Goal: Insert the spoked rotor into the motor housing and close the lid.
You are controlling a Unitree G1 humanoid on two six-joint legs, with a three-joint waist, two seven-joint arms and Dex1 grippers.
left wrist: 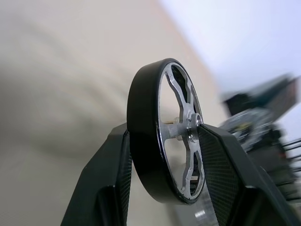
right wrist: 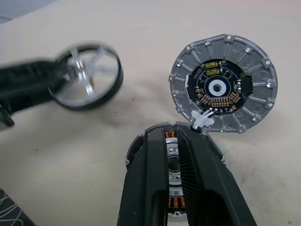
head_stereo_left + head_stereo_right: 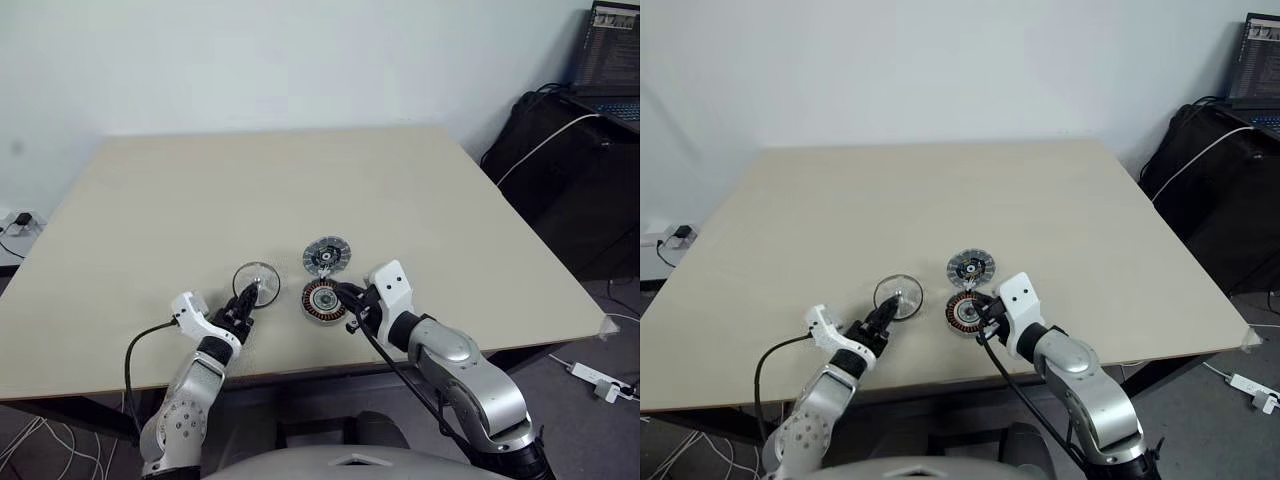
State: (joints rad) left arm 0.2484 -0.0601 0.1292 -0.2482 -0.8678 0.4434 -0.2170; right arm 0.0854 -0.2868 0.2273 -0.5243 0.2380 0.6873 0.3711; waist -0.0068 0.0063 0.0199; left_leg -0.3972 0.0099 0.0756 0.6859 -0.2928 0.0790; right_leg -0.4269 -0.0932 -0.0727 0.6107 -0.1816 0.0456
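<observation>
Two grippers: left gripper (image 3: 243, 303) clamps the spoked rotor (image 3: 257, 283) on edge just above the table (image 3: 150, 200), right gripper (image 3: 343, 302) is shut on nothing over the motor housing (image 3: 322, 299) beside the ribbed lid (image 3: 327, 256).

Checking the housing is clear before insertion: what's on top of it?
The right gripper, fingers together, lies across the housing, hiding its middle; copper windings show between and beside them. The rotor is not in it.

One spoked rotor (image 3: 257, 283), one motor housing (image 3: 322, 300) and one lid (image 3: 327, 256) are here. One table (image 3: 300, 190) holds them. Two grippers (image 3: 243, 303) (image 3: 347, 300) reach in.
</observation>
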